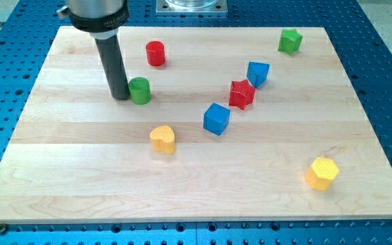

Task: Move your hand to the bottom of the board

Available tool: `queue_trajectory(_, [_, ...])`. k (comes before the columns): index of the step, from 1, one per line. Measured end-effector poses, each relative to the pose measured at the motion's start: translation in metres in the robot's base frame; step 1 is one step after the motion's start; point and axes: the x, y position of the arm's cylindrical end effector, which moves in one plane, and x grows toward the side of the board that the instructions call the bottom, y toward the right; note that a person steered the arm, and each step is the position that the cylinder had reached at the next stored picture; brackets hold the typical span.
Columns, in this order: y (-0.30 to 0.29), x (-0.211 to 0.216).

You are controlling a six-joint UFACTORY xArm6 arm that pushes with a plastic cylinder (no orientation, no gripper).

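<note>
We note my tip (120,96) standing far-left on the board (80,184), touching the left side of the green cylinder (140,90). We carry no jaws, only the rod. The yellow heart (162,139) lies nearer, right of it.

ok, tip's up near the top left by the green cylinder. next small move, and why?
Probably slide my tip straight toward the view's bottom. It sits against the left side of the green cylinder, far from the board's bottom edge. That lane looks free; the yellow block lies off to the right.
</note>
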Motion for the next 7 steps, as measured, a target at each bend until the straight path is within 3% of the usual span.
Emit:
queue_trajectory(1, [0.034, 0.005])
queue_trajectory(2, [0.026, -0.002])
queue_trajectory(3, [-0.019, -0.039])
queue_trajectory(4, [-0.029, -0.077])
queue_trajectory(7, [-0.031, -0.094])
